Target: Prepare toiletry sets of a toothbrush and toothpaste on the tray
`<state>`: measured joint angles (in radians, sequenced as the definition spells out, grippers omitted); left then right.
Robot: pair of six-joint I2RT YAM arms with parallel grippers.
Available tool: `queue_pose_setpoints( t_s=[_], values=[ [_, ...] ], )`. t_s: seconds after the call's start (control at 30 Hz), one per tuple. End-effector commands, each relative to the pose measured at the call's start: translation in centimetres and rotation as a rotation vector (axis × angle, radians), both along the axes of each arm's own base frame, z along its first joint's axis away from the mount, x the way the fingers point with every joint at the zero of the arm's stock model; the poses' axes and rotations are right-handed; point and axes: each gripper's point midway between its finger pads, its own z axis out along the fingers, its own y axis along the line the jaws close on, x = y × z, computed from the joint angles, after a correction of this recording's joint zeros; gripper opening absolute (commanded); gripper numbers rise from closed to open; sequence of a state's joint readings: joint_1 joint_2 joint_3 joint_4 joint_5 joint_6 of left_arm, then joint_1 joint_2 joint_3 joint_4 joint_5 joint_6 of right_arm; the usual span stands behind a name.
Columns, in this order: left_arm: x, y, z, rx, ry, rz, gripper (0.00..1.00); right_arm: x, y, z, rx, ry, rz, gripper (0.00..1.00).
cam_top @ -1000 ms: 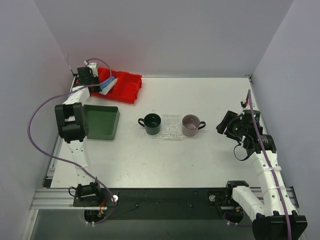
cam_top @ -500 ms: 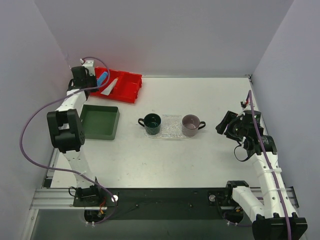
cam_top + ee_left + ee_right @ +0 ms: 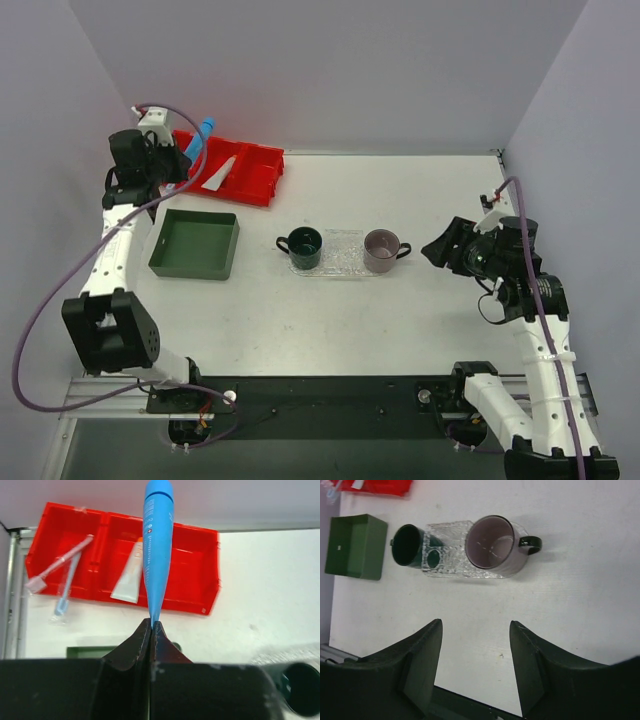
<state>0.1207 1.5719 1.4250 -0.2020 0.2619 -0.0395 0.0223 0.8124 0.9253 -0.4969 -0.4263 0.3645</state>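
Blue flat toothpaste tube [image 3: 157,545] pinched by its tail in my left pincer [image 3: 151,625], held above red plastic bin [image 3: 200,580], prob. for carrying to clear bumpy rectangular tray [image 3: 342,248]. Right pincer [image 3: 475,625] spread, empty.

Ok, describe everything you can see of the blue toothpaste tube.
The blue toothpaste tube is bright blue, smooth and plastic-looking, with small white print and a red mark along it. Its flat crimped end is pinched in the shut left hand. From there it widens towards a rounded cap end that points away from the hand. It hangs in the air by the red bin, touching only the hand.
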Motion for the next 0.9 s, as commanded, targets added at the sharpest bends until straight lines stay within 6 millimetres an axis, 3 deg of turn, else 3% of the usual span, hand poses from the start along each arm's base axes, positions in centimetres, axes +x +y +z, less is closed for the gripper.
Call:
queue_pose_setpoints(
  t_s=[0.0,0.07,0.1,0.17,0.2,0.33,0.53,0.73,0.87],
  values=[
    [-5.3,-5.8,5.8,-0.091,-0.12,-0.223,0.0,-1.7,3.3,6.0,0.057,-0.144,0.21,0.51],
    [-6.6,-8.6,6.5,-0.083,-0.13,-0.319,0.0,-2.5,4.4,7.7,0.064,-0.173,0.269,0.52],
    [-7.8,-11.7,6.7,-0.076,-0.116,-0.407,0.0,-2.8,4.9,8.0,0.066,-0.176,0.3,0.53],
    [-9.3,-14.4,7.0,-0.021,-0.121,-0.501,0.0,-3.8,6.4,8.9,0.071,-0.199,0.379,0.54],
    [-10.7,-16.7,7.1,-0.016,-0.112,-0.574,0.0,-4.0,6.9,9.1,0.069,-0.206,0.404,0.54],
    [-14.5,-20.8,7.2,-0.023,-0.106,-0.747,0.0,-5.3,8.6,10.5,0.063,-0.24,0.514,0.54],
    [-20.7,-25.3,5.3,0.031,-0.098,-1.001,0.0,-6.6,9.6,13.3,0.044,-0.293,0.612,0.55],
    [-25.2,-28.7,3.8,0.013,-0.08,-1.208,0.0,-5.7,10.5,13.4,0.018,-0.267,0.658,0.55],
    [-27.7,-30.6,3.5,-0.021,-0.074,-1.314,0.0,-6.0,12.4,12.8,-0.01,-0.249,0.759,0.55]
  ],
)
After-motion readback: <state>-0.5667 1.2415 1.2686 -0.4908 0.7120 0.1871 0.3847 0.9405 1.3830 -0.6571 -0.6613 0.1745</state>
